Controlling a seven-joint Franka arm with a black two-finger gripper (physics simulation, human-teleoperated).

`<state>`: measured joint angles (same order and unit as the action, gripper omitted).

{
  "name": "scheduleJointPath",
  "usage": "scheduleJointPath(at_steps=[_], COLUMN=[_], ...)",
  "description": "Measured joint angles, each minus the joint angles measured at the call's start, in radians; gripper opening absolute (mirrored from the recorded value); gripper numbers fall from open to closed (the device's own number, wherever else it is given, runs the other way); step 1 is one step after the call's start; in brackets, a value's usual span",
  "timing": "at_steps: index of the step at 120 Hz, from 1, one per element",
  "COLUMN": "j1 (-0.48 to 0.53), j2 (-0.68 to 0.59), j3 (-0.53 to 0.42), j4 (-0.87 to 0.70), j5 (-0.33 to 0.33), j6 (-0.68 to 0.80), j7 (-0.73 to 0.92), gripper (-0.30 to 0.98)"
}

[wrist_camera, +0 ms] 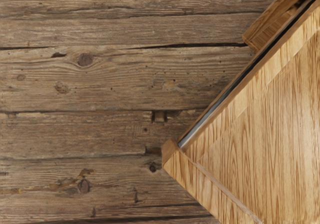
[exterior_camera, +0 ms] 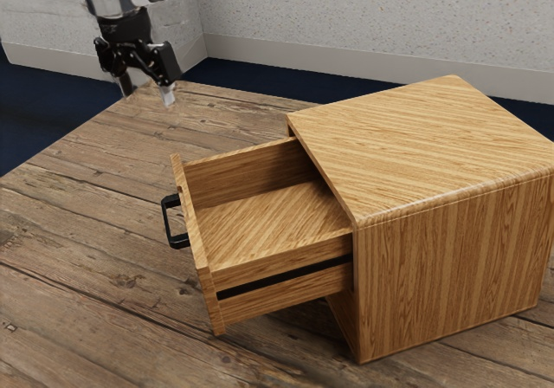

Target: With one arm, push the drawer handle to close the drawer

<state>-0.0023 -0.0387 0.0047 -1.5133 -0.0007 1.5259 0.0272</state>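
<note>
One drawer [exterior_camera: 268, 219] juts from its cabinet [exterior_camera: 450, 267], handle [exterior_camera: 168, 223] outward for pushing; the fingers [exterior_camera: 148, 93] hang parted, empty (a push needs no grip).

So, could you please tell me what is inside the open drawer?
Bare wood in the visible part of the drawer; its far end is covered by the cabinet, so I cannot tell there.

No txt, labels, brands, nos. or signs could be read in either the ext. view or the wrist view.
</note>
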Motion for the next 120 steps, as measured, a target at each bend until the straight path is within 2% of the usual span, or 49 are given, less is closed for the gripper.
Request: scheduleJointPath(at_steps=[30, 49, 70, 85, 96, 105, 120], j1=[0.086, 0.083, 0.078, 0.092, 0.084, 0.089, 0.079], j2=[-0.013, -0.007, -0.012, -0.011, -0.009, -0.029, -0.227], j3=[0.002, 0.007, 0.002, -0.010, -0.027, -0.054, -0.074], j4=[0.019, 0.021, 0.299, 0.333, 0.336, 0.282, -0.140], j5=[-0.001, -0.018, -0.007, -0.010, 0.031, 0.038, 0.057], j6=[-0.056, -0.068, -0.124, -0.168, -0.210, -0.227, -0.131], j7=[0.072, 0.106, 0.175, 0.223, 0.253, 0.279, 0.348], gripper=[0.69, 0.69, 0.69, 0.69, 0.69, 0.69, 0.69])
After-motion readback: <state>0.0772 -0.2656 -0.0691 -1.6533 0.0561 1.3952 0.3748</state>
